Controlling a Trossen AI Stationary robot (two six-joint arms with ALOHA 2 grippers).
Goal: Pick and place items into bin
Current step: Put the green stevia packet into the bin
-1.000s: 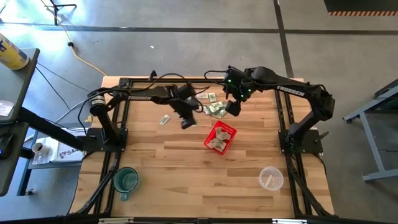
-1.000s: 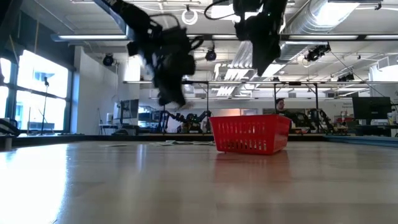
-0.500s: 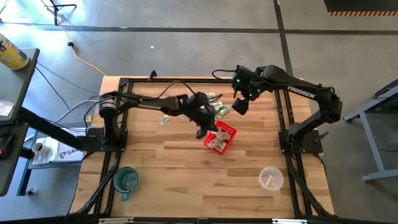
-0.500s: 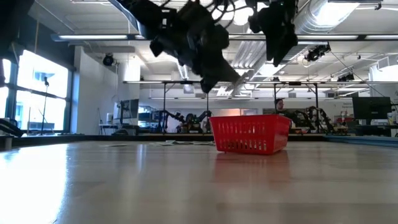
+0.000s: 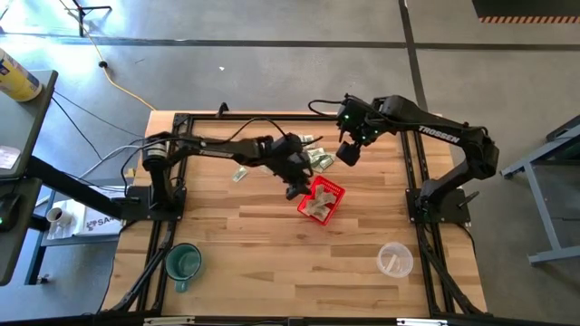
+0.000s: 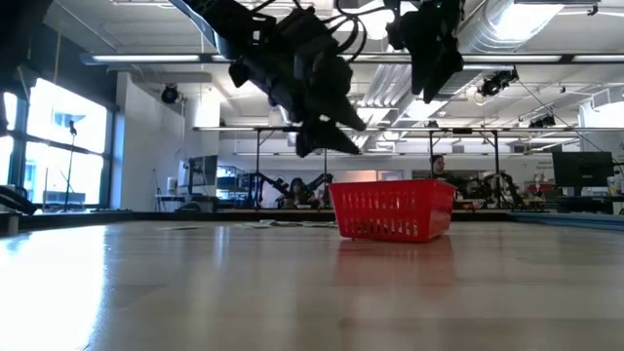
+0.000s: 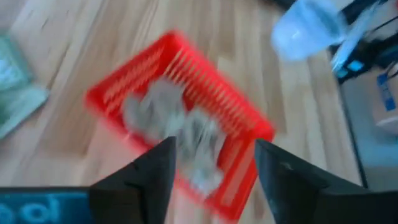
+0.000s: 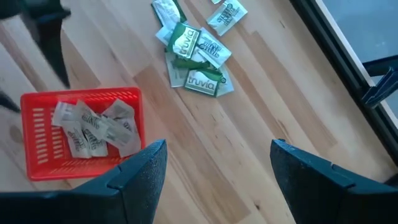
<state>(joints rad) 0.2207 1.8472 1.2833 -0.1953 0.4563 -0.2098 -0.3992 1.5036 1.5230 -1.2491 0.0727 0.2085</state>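
The red basket stands mid-table with several pale beige-white slips lying in it. More slips lie in a pile on the wood beyond it, and a single one lies to the left. My left gripper hangs open above the basket's far-left corner, nothing between its fingers. My right gripper is open too, held high over the table just right of the pile.
A green mug stands near the front left and a clear plastic cup near the front right. Black frame rails run along the table's sides. Bare wood lies in front of the basket.
My left gripper has swung from left of the pile toward the table's right edge, ending over the basket, and its fingers have opened in the last half second. My right gripper has shifted a little up and toward the right edge, staying open.
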